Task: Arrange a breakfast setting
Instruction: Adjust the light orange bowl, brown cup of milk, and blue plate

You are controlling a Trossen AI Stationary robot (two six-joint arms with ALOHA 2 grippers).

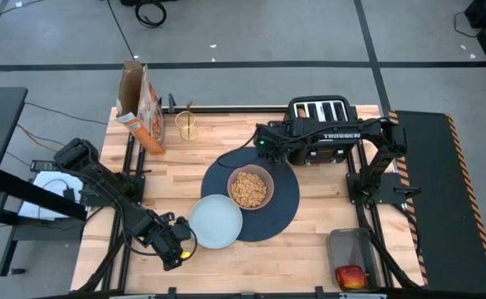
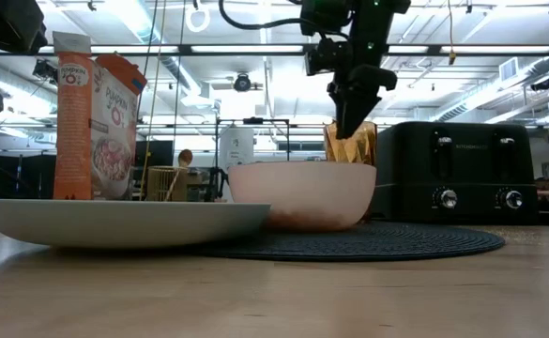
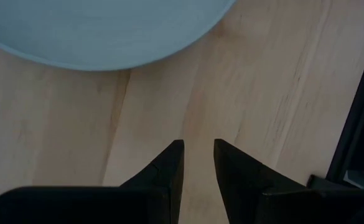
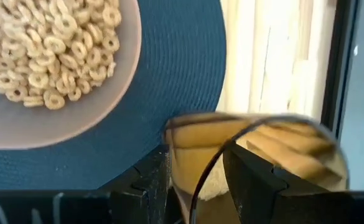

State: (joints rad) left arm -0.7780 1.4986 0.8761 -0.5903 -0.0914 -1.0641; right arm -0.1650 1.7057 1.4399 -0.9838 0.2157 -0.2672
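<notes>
Low view puts the pale-blue plate [image 2: 124, 222] nearest on the wooden surface [image 2: 274, 296], then the cereal-filled pink bowl [image 2: 302, 195] on the round dark-blue mat [image 2: 415, 241]. Behind the bowl, the right gripper [image 2: 347, 127] points straight down, fingers clamped on the rim of the upright amber tumbler [image 2: 351, 143]. At the surface's near-left edge, the left gripper [image 1: 179, 241] waits beside the plate, fingers slightly parted and empty.

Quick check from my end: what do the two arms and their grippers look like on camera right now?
Both arms are black, jointed metal. The right arm carries white TROSSEN lettering and a small green light. Each gripper, left gripper and right gripper, has two dark, wedge-shaped fingers. Black cables run along the left arm.
</notes>
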